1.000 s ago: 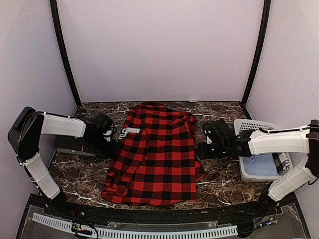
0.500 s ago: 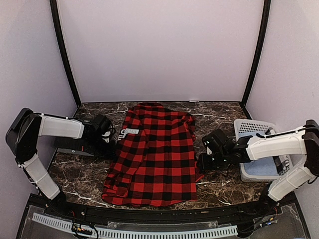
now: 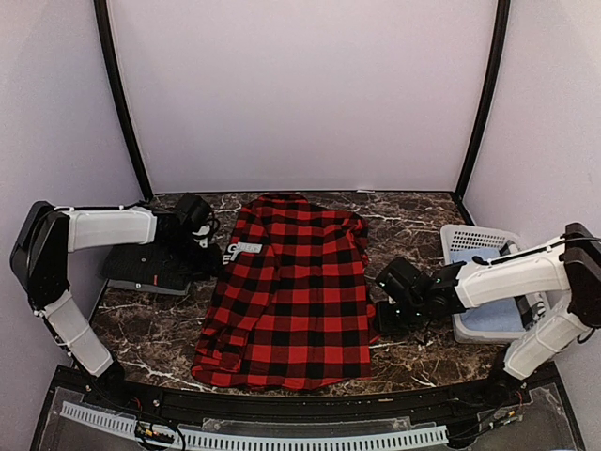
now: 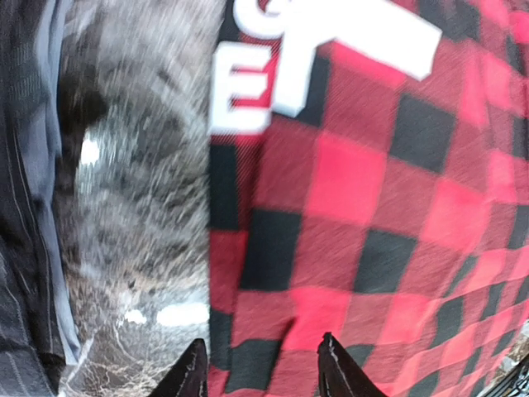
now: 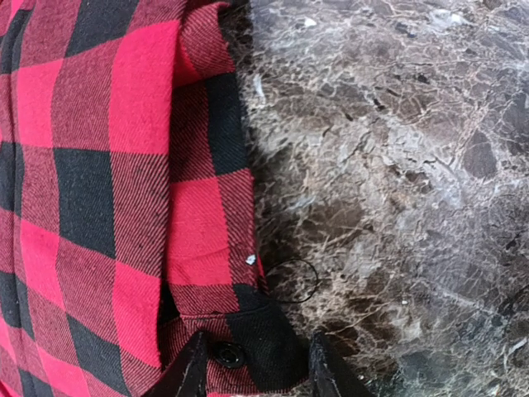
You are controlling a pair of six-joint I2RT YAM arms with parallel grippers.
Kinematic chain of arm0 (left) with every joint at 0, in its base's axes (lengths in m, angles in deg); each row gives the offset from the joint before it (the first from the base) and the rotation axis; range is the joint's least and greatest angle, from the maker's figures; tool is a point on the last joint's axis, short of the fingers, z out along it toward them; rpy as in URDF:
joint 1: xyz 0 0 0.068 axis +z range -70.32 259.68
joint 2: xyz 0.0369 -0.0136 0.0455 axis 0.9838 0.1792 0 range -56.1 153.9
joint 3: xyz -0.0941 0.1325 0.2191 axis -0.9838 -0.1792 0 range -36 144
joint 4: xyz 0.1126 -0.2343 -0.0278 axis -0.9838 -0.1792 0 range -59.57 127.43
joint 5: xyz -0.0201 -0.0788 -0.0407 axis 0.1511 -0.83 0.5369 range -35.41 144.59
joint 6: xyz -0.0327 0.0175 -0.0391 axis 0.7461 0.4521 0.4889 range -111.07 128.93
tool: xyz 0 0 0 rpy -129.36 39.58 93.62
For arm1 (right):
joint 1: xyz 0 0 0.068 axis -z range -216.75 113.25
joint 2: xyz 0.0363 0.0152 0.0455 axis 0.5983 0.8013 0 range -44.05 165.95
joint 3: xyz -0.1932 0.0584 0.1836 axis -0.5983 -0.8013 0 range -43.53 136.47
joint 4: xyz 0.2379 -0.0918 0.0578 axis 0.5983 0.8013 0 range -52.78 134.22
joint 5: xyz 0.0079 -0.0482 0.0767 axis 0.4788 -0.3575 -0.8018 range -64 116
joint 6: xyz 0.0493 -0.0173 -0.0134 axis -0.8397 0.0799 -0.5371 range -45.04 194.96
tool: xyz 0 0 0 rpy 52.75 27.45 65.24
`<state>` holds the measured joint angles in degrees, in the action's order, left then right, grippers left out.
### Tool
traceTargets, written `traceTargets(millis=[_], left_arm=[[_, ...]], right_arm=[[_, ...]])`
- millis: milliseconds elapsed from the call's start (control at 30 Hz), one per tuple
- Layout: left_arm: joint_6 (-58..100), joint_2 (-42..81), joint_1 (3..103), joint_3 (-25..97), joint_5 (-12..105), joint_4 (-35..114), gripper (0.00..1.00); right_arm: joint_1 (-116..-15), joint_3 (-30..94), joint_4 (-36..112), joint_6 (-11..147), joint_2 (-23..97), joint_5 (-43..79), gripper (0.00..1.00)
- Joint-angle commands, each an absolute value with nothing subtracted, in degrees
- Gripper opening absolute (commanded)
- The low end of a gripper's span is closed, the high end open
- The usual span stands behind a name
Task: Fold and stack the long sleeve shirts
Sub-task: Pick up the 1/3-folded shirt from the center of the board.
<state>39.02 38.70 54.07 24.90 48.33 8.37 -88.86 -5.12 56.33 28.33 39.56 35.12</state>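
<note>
The red-and-black flannel shirt (image 3: 291,291) lies flat in the middle of the marble table, with white lettering (image 3: 246,248) at its left edge. The dark charcoal striped shirt (image 3: 146,268) lies folded at the left. My left gripper (image 3: 208,246) is open at the flannel's left edge by the lettering. In the left wrist view it (image 4: 263,370) hovers over the checks (image 4: 347,207), with the charcoal shirt (image 4: 21,207) at the far left. My right gripper (image 3: 383,318) is open at the flannel's right edge. In the right wrist view it (image 5: 256,372) straddles a buttoned cuff (image 5: 256,343).
A white plastic basket (image 3: 470,237) with pale blue cloth inside stands at the right, behind my right arm. Bare marble (image 3: 423,218) shows on both sides of the flannel. The booth walls close in the back and sides.
My right gripper has slid toward the near edge along the flannel's right side. My left gripper has shifted slightly toward the back by the lettering. The shirts have not moved.
</note>
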Motion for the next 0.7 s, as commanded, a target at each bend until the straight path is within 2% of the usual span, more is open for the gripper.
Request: traceTargets(millis=[0,100,233,300,667], left_arm=[[36.6,36.5,54.4,29.1,48.1,6.0,0.44],[36.1,36.8,54.4,30.8,46.9,6.5,0.44],[35.6,37.4,54.4,32.4,45.8,6.6,0.44],[35.4,37.6,54.4,32.7,45.2,6.8,0.44],[34.6,37.2,54.3,33.7,42.3,7.7,0.44]], right_arm=[[-90.6,-4.7,57.9,25.4,42.5,36.8,0.38],[-91.1,-4.4,57.6,24.7,43.5,36.5,0.30],[-91.1,-3.6,60.8,22.9,42.6,39.8,0.06],[-90.9,-2.5,63.6,22.1,41.3,43.0,0.00],[-83.5,7.9,78.3,25.4,36.4,58.9,0.00]])
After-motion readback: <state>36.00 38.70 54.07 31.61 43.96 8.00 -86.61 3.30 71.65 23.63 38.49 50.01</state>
